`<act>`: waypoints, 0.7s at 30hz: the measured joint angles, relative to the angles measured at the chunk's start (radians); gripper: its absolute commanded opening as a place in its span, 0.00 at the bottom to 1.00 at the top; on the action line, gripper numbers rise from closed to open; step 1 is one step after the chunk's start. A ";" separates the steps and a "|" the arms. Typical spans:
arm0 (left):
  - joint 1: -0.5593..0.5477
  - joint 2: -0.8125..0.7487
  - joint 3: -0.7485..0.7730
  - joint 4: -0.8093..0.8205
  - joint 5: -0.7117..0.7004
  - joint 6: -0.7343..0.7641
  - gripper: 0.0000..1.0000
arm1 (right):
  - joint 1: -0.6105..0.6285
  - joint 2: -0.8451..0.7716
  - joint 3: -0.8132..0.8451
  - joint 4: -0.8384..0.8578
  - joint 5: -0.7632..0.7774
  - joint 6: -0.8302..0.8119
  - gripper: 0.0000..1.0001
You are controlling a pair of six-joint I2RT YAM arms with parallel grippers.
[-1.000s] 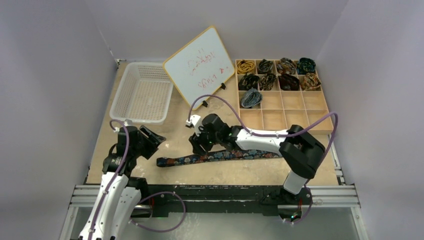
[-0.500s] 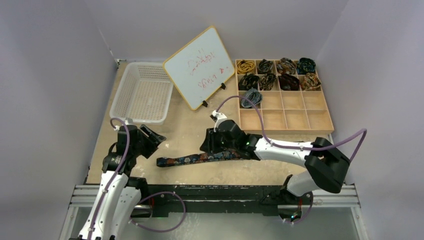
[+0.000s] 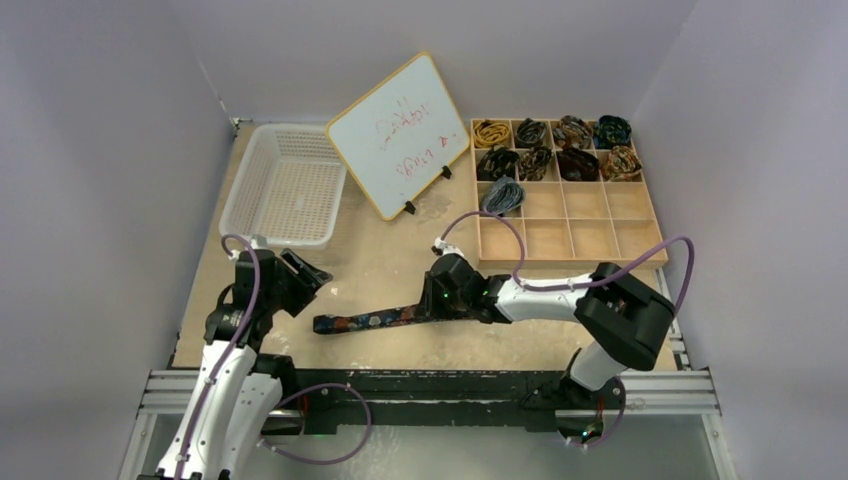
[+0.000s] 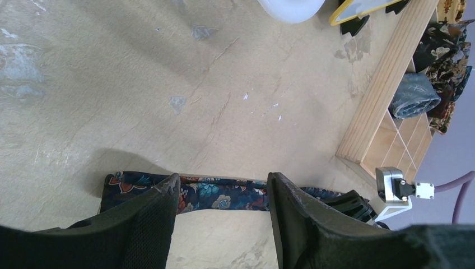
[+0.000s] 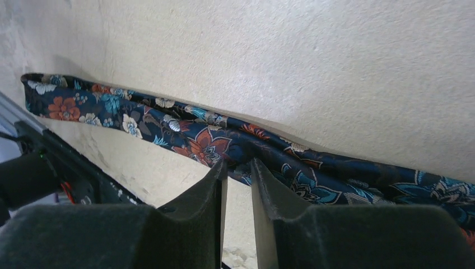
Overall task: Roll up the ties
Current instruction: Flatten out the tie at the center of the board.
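Note:
A navy floral tie (image 3: 370,318) lies flat along the table's near edge. My right gripper (image 3: 440,298) is low on its middle. In the right wrist view the tie (image 5: 190,137) runs across, and the right gripper (image 5: 238,165) has its jaws almost closed, pinching the tie's near edge. My left gripper (image 3: 300,275) is open and empty, held just above and behind the tie's left end. In the left wrist view the left gripper (image 4: 224,185) frames the tie (image 4: 224,199) between its fingers. Several rolled ties (image 3: 555,150) fill compartments of a wooden organizer (image 3: 570,262).
A white mesh basket (image 3: 285,190) stands at the back left. A whiteboard (image 3: 400,130) leans on its stand at the back middle. The organizer's wooden wall (image 4: 381,95) and a grey-blue coil (image 4: 413,95) show in the left wrist view.
My right gripper has moved right and down along the tie and settled onto its middle. The left arm has not moved.

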 measured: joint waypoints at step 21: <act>0.000 0.100 -0.168 0.190 0.150 0.034 0.57 | -0.224 -0.285 -0.211 -0.097 0.079 0.121 0.27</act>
